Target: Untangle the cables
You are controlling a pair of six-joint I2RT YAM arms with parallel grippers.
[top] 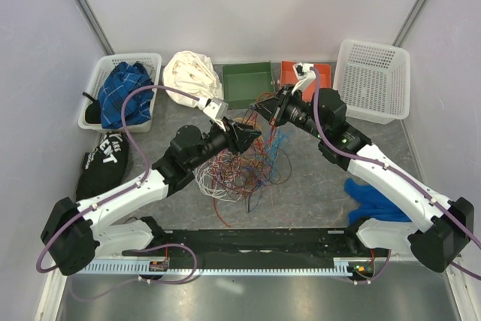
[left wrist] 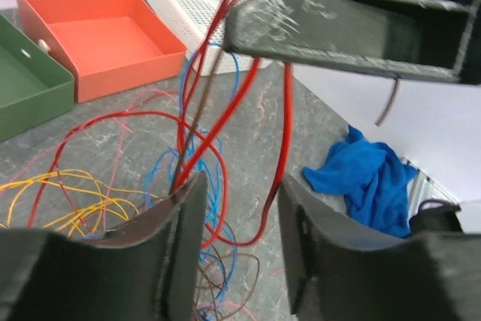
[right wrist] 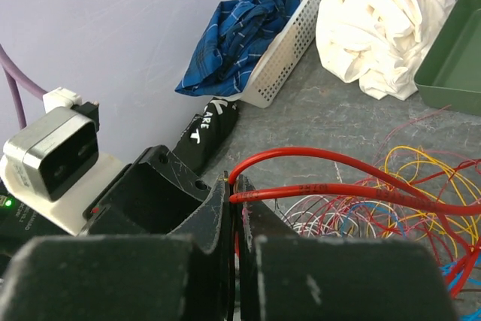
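Observation:
The cables (top: 248, 165) lie as a tangle of thin red, orange, blue, white and yellow wires in the middle of the table. My right gripper (top: 267, 108) hangs over the tangle's far edge. In the right wrist view it (right wrist: 239, 184) is shut on a red cable (right wrist: 338, 157) that loops out to the right. My left gripper (top: 253, 134) is close beside it, high above the tangle. In the left wrist view it (left wrist: 240, 219) is open, with red cables (left wrist: 218, 122) running up between its fingers (left wrist: 188, 219) toward the right gripper (left wrist: 338, 28).
At the back stand a white basket with a blue plaid cloth (top: 124, 92), a white cloth (top: 192, 73), a green tray (top: 248, 84), an orange tray (top: 319, 74) and a white basket (top: 373, 80). A black bag (top: 105, 159) lies left, a blue cloth (top: 376, 197) right.

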